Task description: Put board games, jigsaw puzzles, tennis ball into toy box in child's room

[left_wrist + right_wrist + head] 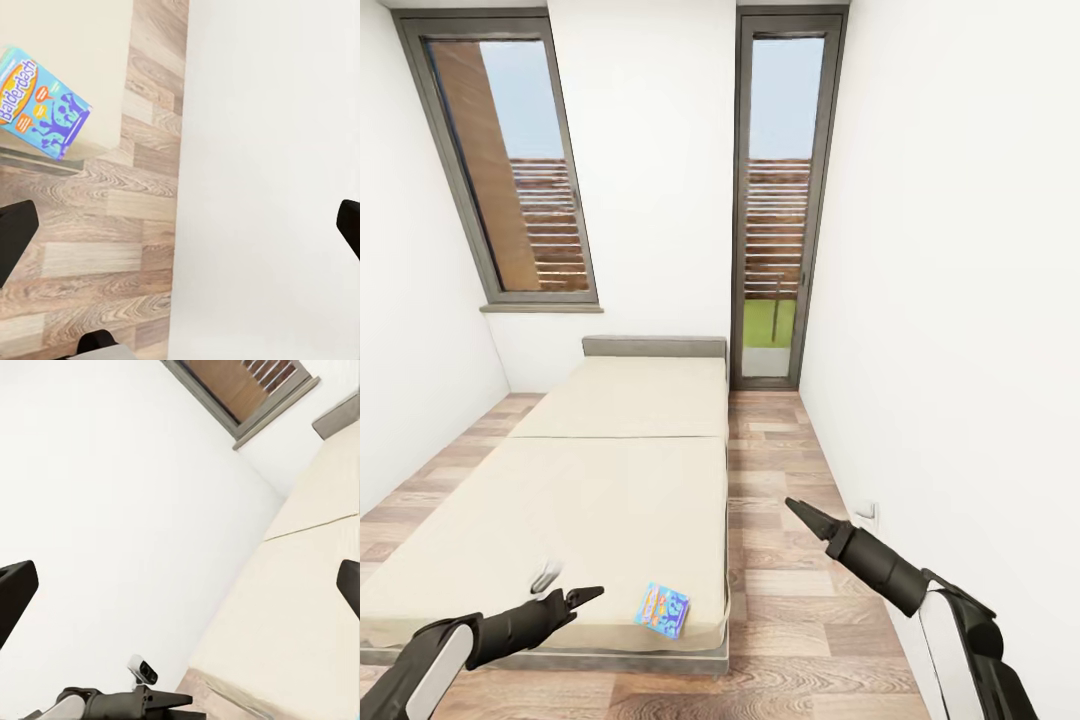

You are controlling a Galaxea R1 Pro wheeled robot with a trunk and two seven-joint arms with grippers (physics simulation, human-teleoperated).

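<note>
Left claw (588,594) hovers low over the bed's near end, fingers spread w/ nothing between; right claw (797,508) hangs over the floor (790,600) by the wall, state unclear. Blue game box (663,609) lies flat on the bed (610,480) near its foot corner, just beside the left claw. Prob light, stiff card, slick print; pinch across 1 short edge.

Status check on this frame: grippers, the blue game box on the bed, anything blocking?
Left gripper empty, hovering beside small blue printed game box. Right gripper empty, over wood floor. Box flat at near corner of beige bed. Nothing in the way.
</note>
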